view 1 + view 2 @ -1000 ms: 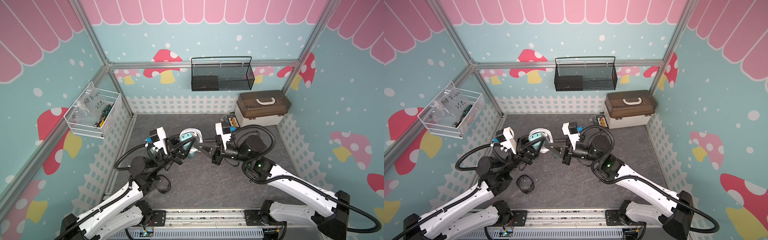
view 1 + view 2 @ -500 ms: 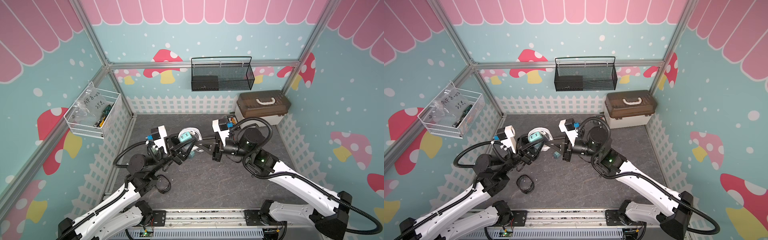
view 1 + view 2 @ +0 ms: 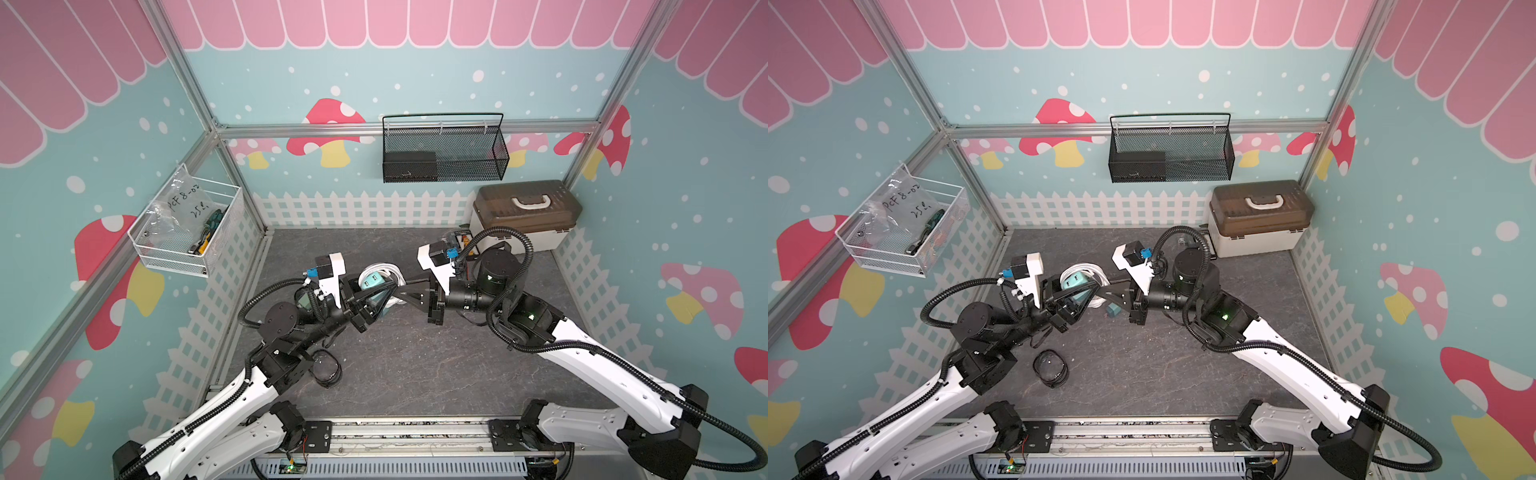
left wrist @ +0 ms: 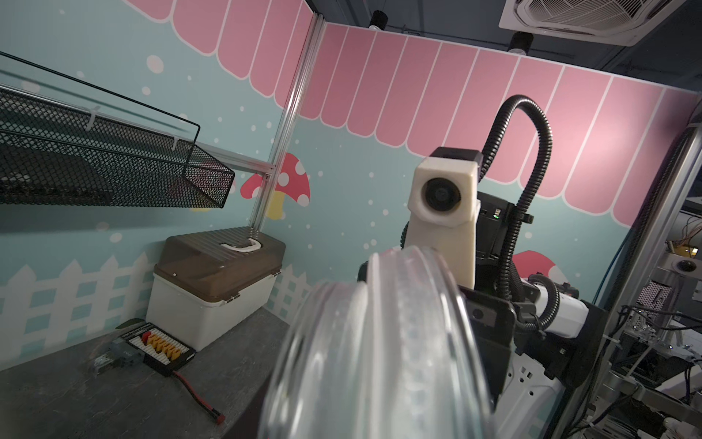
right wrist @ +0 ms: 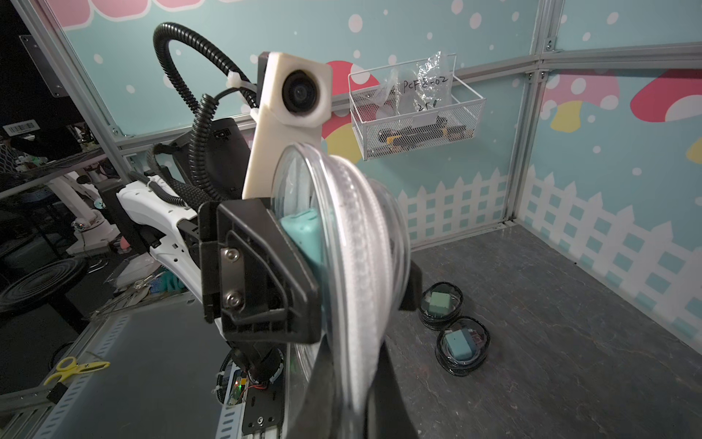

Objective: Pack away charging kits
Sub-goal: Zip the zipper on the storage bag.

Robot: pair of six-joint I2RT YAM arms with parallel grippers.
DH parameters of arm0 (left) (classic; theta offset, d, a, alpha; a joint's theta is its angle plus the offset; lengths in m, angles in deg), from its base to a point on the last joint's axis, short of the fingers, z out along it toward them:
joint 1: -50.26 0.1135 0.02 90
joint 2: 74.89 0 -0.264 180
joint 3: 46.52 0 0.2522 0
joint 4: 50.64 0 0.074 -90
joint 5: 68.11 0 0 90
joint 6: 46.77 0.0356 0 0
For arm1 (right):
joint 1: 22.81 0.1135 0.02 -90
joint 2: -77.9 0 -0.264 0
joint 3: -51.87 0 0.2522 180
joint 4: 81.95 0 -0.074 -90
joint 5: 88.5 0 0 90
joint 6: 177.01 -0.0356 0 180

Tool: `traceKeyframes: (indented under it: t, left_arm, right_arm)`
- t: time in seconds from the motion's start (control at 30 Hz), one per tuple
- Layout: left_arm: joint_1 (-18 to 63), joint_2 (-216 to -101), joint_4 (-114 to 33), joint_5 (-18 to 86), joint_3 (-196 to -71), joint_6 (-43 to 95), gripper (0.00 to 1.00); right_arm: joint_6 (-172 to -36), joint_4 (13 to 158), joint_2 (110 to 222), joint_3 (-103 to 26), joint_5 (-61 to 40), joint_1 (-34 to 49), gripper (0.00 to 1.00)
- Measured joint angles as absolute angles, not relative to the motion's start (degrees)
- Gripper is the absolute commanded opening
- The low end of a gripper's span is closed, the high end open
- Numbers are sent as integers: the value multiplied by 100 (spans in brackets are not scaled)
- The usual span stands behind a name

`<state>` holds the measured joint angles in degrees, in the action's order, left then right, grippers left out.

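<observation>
**Left.** Two black pouches lie flat on the table, touching each other. Each shows a green-teal cube through its window. They rest close by the left arm and well apart from the right arm.

**Centre.** The left end effector is raised off the table. In the right wrist view it has one finger on each flat face of the clear pouch and is gripping it. The pouch hangs above the table between the two end effectors, tilted on edge. Its long axis appears to run roughly from one end effector towards the other. Inside it are a charger, lying against the face under the near left finger, and a white coil.

**Right.** The right end effector has its jaws closed, nipping the pouch's rim at the end facing the right arm. Whether it holds a zip pull or the bare rim cannot be told. A loose charger lies on the table just below these fingers.

**Finding.** The step in hand is judged to be closing the pouch. The left end effector braces the body, so any pull by the right would have to follow the rim around that fixed hold. The left arm is nearer the black pouches for set-down.
</observation>
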<state>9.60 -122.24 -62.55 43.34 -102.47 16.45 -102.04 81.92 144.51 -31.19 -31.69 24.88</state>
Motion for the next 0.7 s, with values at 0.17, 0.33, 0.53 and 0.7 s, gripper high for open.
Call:
traceKeyframes:
  t: [0.17,0.33,0.53,0.7]
  left_arm:
    - [969,-12209,-6143,4380,-10247,1651,47]
    - [1039,-12117,-6062,4376,-10247,1654,47]
    - [1045,-12106,-6069,4389,-10249,1645,49]
    - [1100,-12233,-6067,4382,-10407,1643,52]
  right_arm:
    - [-10158,8043,14425,-3119,-3158,2442,0]
    - [-10160,7993,14398,-3119,-3228,2297,0]
    - [-10212,8032,14418,-3121,-3328,2265,0]
    - [-10249,8091,14551,-3257,-3415,2177,0]
